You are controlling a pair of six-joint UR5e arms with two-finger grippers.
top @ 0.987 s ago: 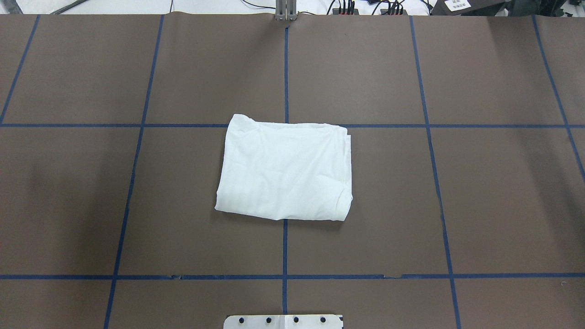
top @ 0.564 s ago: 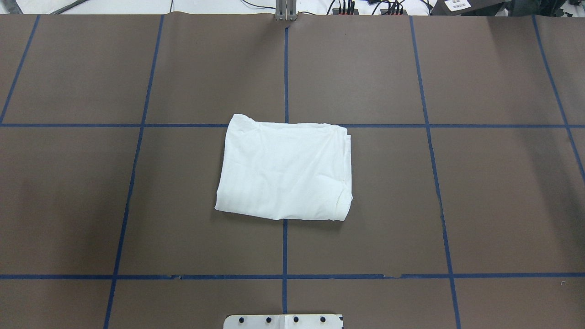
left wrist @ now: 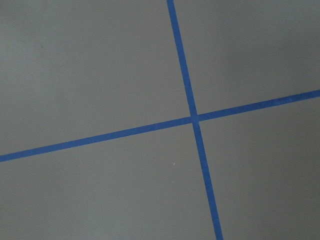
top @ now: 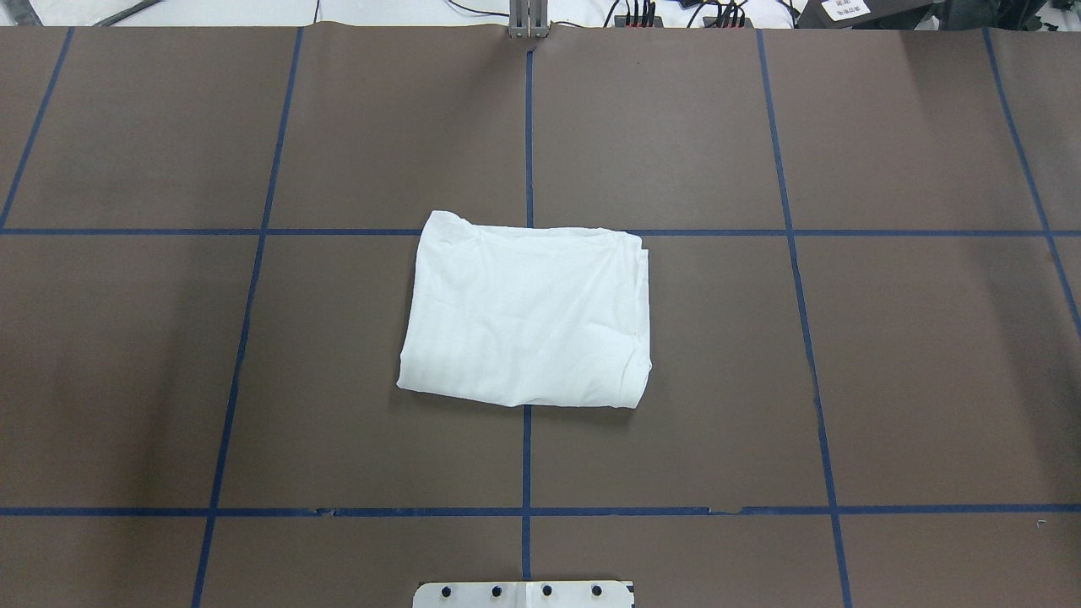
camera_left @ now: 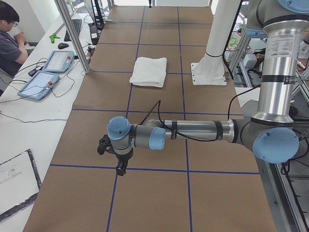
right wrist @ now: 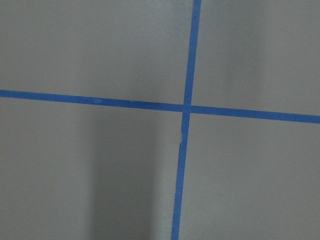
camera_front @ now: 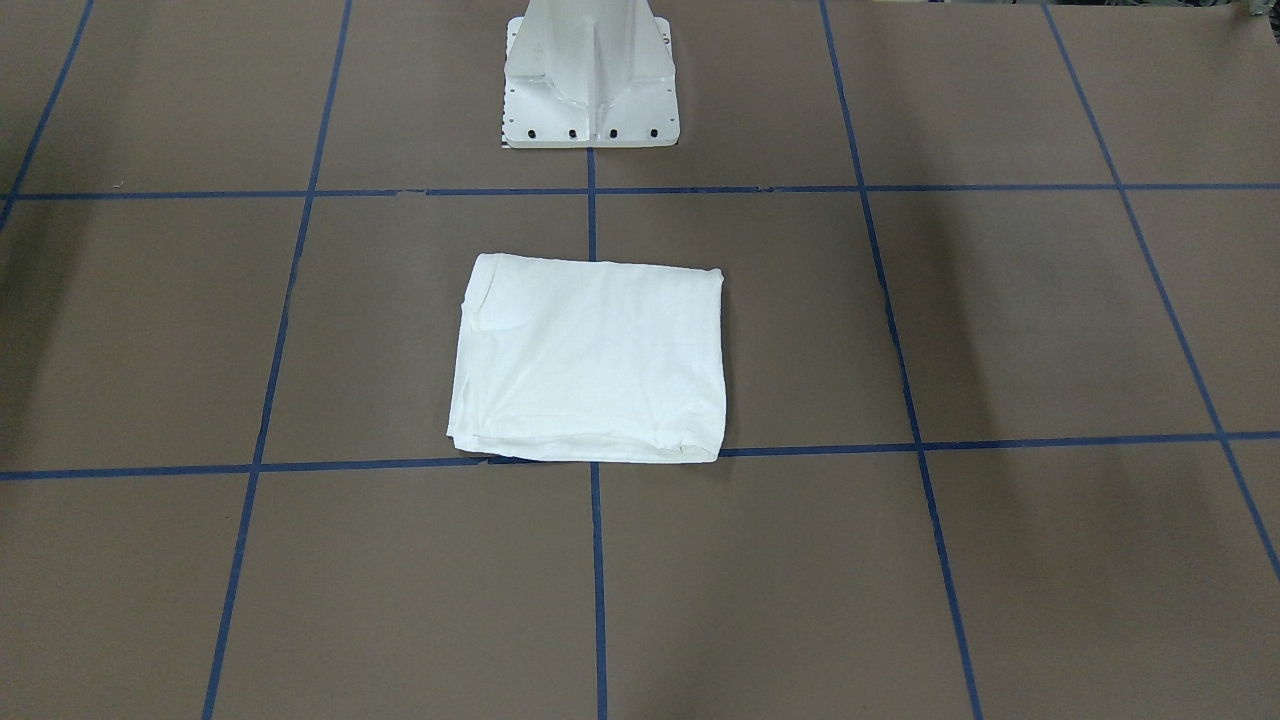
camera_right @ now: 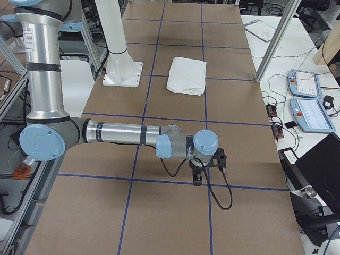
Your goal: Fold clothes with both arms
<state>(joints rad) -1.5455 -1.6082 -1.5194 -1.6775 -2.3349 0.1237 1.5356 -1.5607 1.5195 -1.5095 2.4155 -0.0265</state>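
Observation:
The white shirt lies folded into a flat rectangle at the middle of the brown table; no text, neck or label shows. It also shows in the front view and both side views. My left gripper points down over a blue tape line, far from the shirt; I cannot tell whether it is open or shut. My right gripper hangs the same way at the other end; I cannot tell its state either. Neither arm shows in the overhead or front view. Both wrist views show only table and tape.
The white pedestal stands just behind the shirt on the robot's side. Blue tape lines divide the table cover. A person sits at, and tablets and cables lie on, the white bench beside the table.

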